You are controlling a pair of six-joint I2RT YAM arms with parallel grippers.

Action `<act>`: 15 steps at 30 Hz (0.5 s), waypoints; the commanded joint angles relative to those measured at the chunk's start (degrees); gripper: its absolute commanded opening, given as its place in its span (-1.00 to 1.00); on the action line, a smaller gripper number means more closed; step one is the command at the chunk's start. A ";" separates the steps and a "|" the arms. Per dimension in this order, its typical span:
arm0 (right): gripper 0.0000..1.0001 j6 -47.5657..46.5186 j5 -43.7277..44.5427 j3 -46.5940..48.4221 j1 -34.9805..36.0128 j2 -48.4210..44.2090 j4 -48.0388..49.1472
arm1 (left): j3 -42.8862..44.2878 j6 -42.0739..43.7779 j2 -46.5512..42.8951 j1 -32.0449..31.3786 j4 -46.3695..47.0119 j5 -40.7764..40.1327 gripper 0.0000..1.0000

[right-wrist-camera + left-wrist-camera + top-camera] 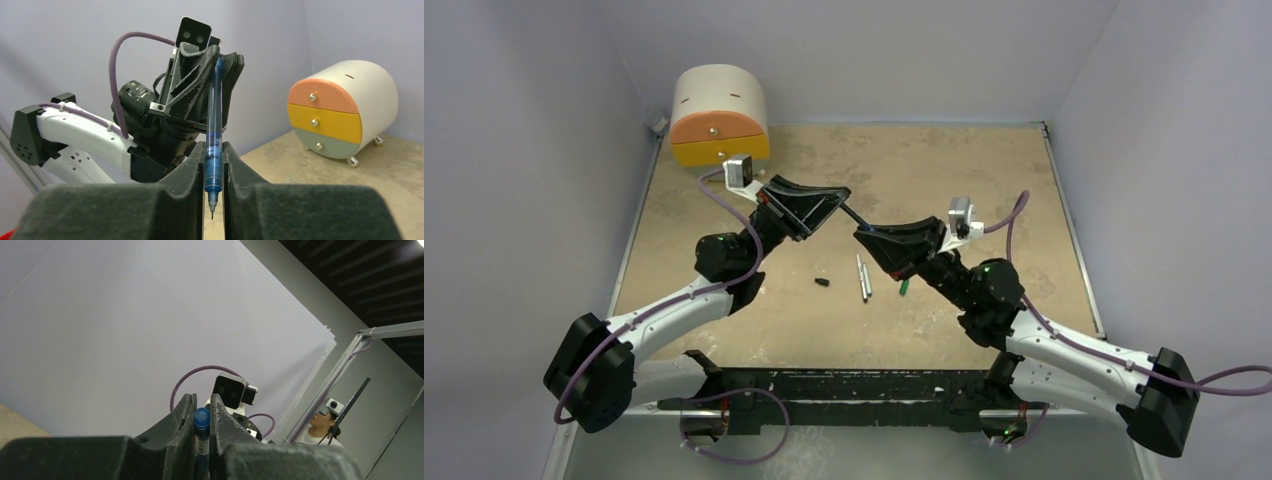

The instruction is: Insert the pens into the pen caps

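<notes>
The left gripper (pixel 839 196) is clamped on one end of a blue pen (pixel 214 120) held above mid-table, and the right gripper (pixel 862 234) pinches its tip end. Below lie a black cap (pixel 823 282), two pens (pixel 865 285) and a green cap (pixel 904 287), all well in from the edges of the table (pixel 984 170).

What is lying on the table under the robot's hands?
Two pens side by side, a black cap, a green cap. The right arm hides whatever lies beneath it.
</notes>
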 commanded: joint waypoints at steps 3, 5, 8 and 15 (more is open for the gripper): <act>-0.59 -3.11 -1.36 2.52 -0.09 -3.04 0.92 | 2.23 2.24 -1.50 -0.51 -1.09 0.85 -1.00; -0.89 -3.78 -1.83 2.75 -0.10 -3.56 -0.09 | 2.56 2.66 -1.47 -0.57 -2.66 1.14 -1.00; -1.00 -5.18 -2.66 3.33 -0.08 -4.25 -2.30 | 3.20 3.23 -1.25 -0.51 -4.75 1.76 -1.00; -1.00 -12.11 -6.39 11.81 -0.11 -4.60 -24.85 | 11.66 17.46 -3.84 -0.50 -29.24 7.60 0.22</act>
